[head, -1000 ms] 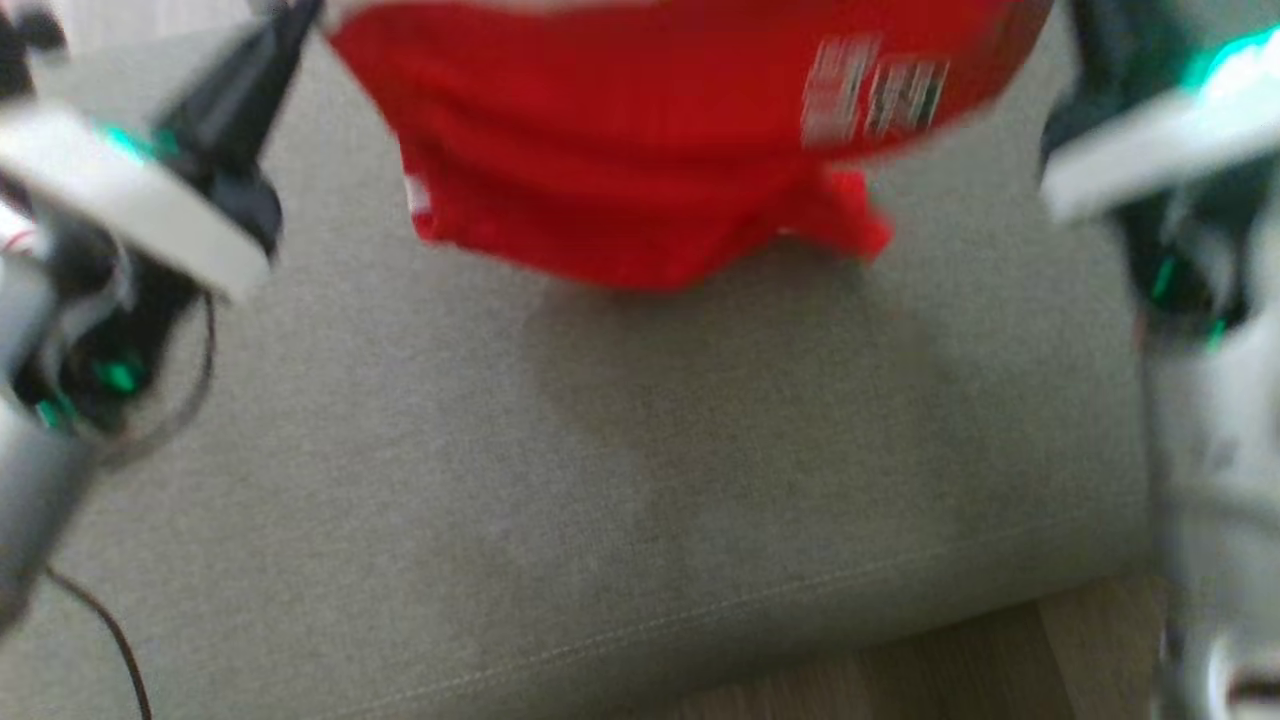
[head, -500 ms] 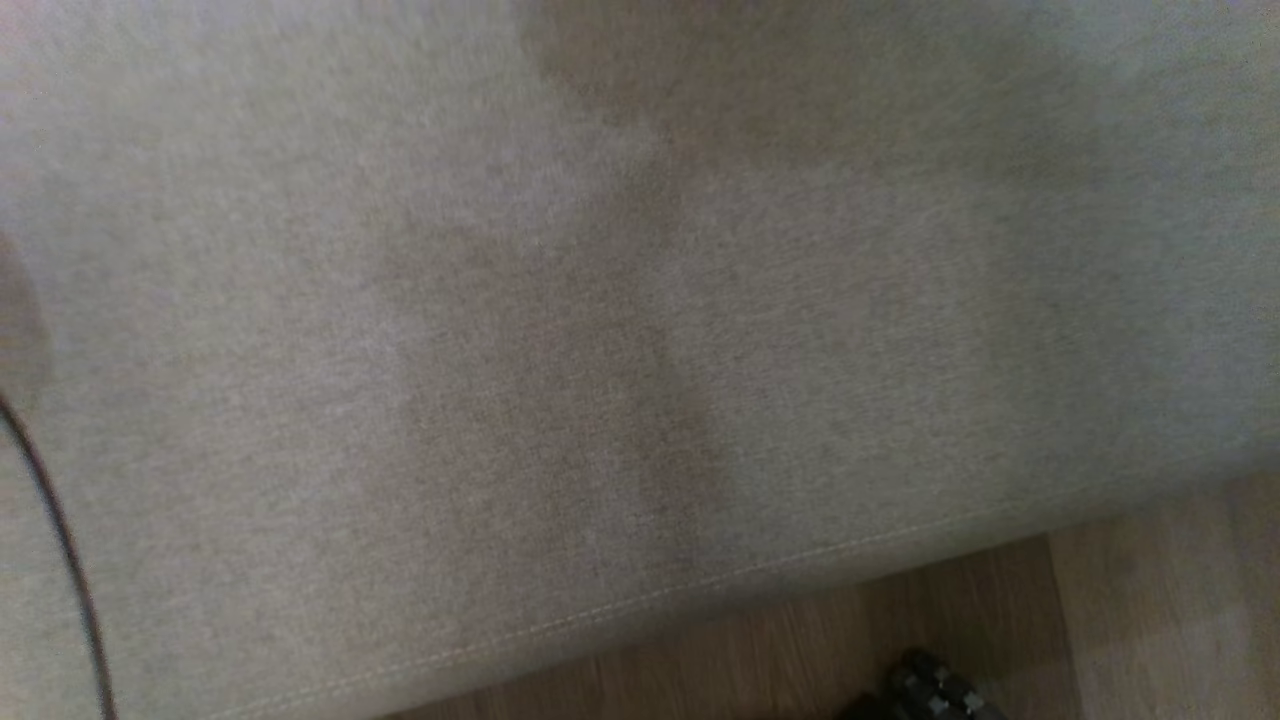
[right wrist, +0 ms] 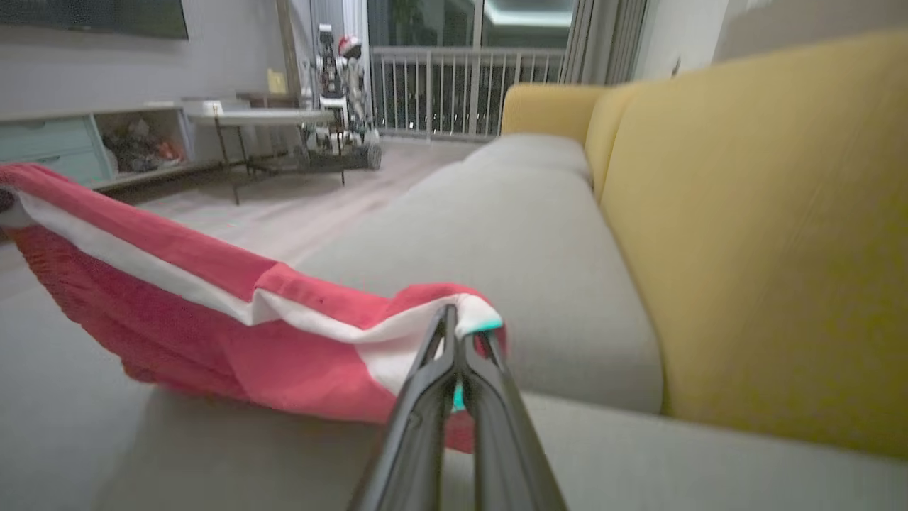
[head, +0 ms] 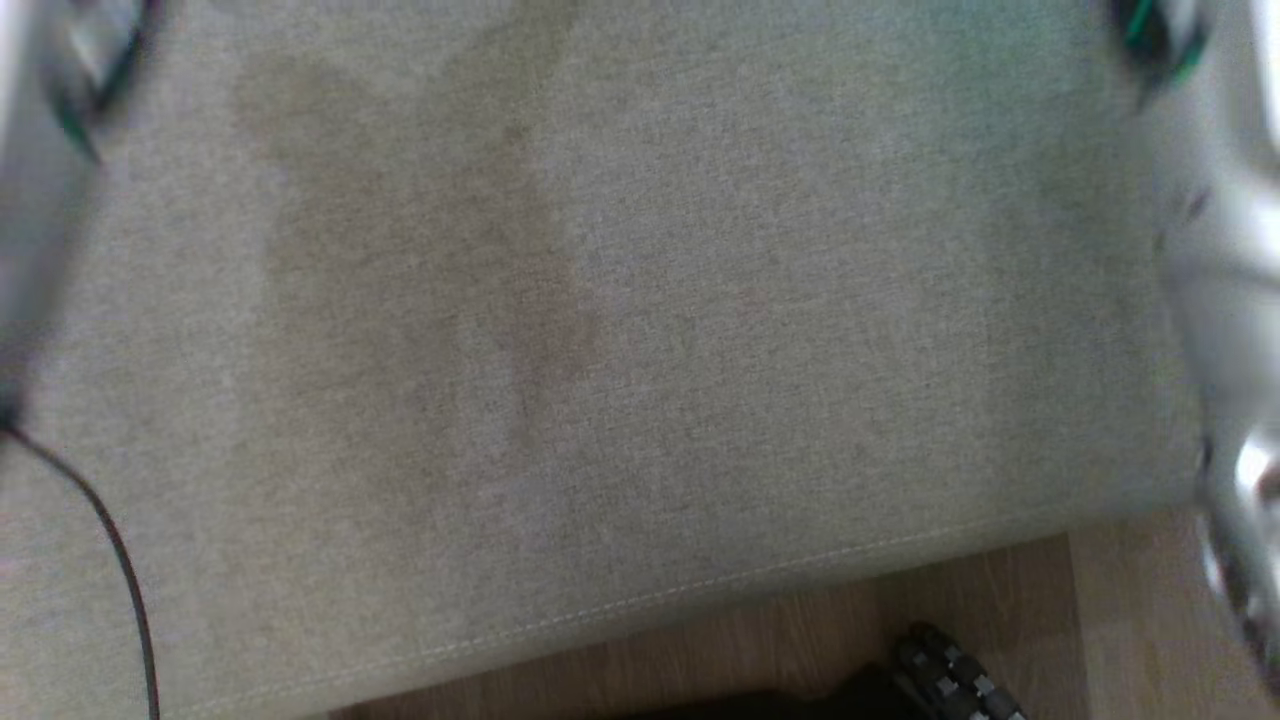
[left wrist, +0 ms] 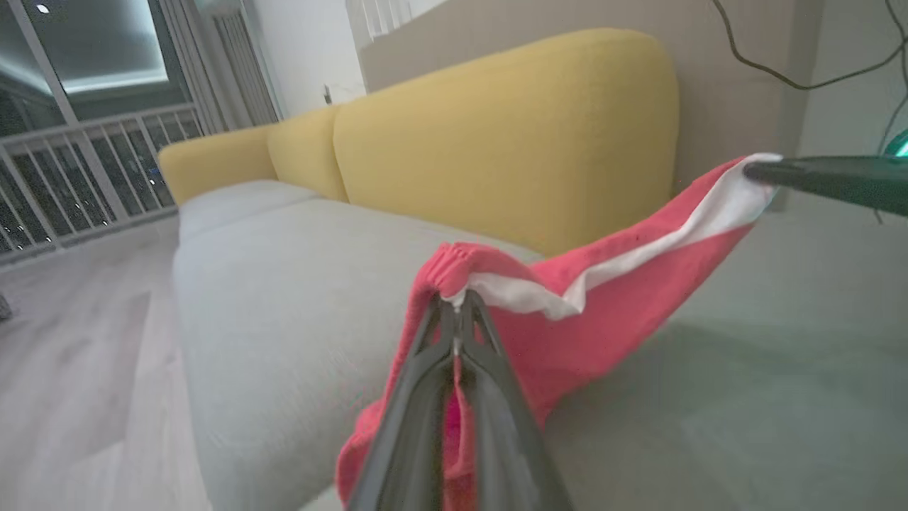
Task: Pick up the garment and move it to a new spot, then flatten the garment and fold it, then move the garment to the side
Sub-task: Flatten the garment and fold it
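Aloft, left tool (left wrist: 455, 304) and right tool (right wrist: 454, 318) pinch garment (left wrist: 603, 312).

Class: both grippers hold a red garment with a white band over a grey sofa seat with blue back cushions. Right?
No: the back cushions are yellow, not blue, as the left wrist view shows. The left gripper and right gripper do hold the red garment over the grey sofa seat.

We have open grey seat cushion (head: 700, 350) across the middle. The yellow backrest (left wrist: 511, 135) walls off the far side, a black cable (head: 128, 585) trails over the cushion's left part, and the red garment (right wrist: 177, 312) hangs stretched above it.
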You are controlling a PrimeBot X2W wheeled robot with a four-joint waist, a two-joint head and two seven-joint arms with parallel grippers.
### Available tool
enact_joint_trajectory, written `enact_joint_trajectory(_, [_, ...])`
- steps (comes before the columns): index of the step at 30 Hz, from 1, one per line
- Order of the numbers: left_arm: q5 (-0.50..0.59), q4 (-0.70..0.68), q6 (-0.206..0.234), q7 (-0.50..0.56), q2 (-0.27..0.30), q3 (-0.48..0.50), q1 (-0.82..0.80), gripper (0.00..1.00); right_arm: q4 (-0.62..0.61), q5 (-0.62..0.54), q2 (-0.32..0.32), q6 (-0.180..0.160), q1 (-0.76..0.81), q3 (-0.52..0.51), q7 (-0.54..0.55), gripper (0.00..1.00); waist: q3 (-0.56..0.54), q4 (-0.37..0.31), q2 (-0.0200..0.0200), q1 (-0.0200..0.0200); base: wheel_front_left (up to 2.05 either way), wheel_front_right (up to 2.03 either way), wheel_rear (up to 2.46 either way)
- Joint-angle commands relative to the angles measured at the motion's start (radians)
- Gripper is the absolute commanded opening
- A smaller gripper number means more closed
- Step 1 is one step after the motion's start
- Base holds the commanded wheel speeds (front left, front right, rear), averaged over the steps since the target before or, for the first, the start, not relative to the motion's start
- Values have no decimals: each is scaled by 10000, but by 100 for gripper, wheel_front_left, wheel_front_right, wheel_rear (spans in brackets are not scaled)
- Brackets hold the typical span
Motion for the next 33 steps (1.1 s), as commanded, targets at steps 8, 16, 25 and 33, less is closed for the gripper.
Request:
enact_joint_trajectory(8, [-200,-2249,-65,-48,1250,-209,4315,0,-2727,1847,-937,-4,4451,604,1266,0,-1340,23,0,-2,0,0,0])
enact_joint_trajectory(16, [131,-3122,-67,-48,1751,-344,7645,0,-5240,2554,-1312,-4,8805,-961,2104,0,-2507,112,0,-2,0,0,0])
enact_joint_trajectory(25, [-681,-4560,84,-49,1745,183,10154,0,-8336,2683,-890,-4,12025,-2669,3317,0,-3188,362,0,-2,0,0,0])
enact_joint_trajectory(33, [-2587,-4972,21,925,704,211,9580,0,-8449,1483,-541,-4,10428,-3136,4246,0,-3255,648,0,-2,0,0,0])
